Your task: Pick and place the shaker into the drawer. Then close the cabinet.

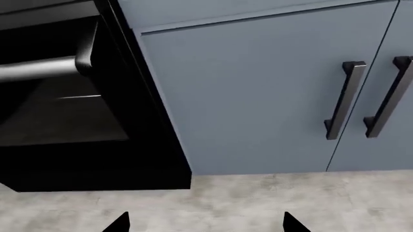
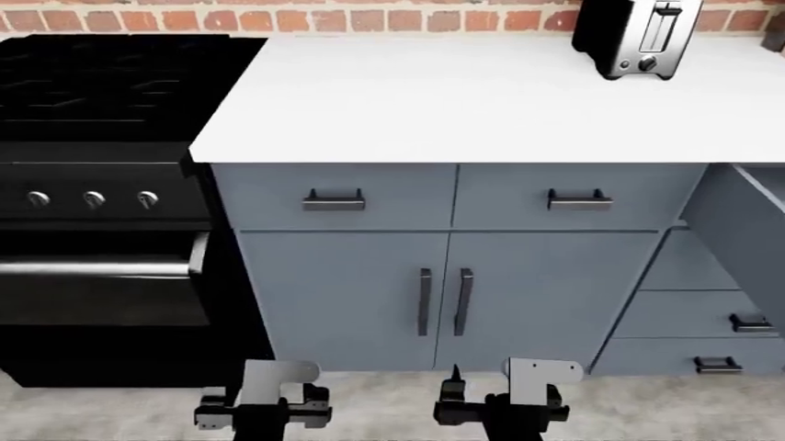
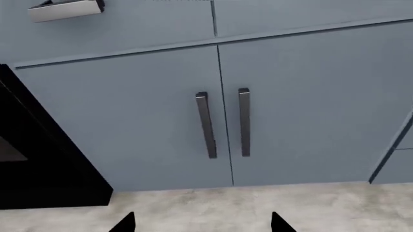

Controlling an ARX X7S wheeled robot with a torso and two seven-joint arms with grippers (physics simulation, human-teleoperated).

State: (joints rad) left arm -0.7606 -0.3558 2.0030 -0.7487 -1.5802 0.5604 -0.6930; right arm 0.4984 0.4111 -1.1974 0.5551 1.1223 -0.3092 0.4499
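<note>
The shaker is out of view in all three views. The blue-grey cabinet [image 2: 349,303] faces me under a white countertop [image 2: 466,101]. At the far right the drawer [image 2: 740,220] stands pulled out, and only its side wall shows. Both arms hang low in front of the cabinet, near the floor. My left gripper [image 2: 261,411] [image 1: 206,223] is open over the bare floor, with its fingertips wide apart. The right gripper [image 2: 497,406] [image 3: 203,223] is open too, facing the paired doors [image 3: 223,121], and nothing sits between its fingers.
A black oven [image 2: 98,276] with a silver bar handle [image 1: 38,70] stands left of the cabinet. A toaster [image 2: 638,32] sits at the back right of the countertop. Shut lower drawers [image 2: 699,322] lie under the open one. The floor [image 3: 213,203] is grey.
</note>
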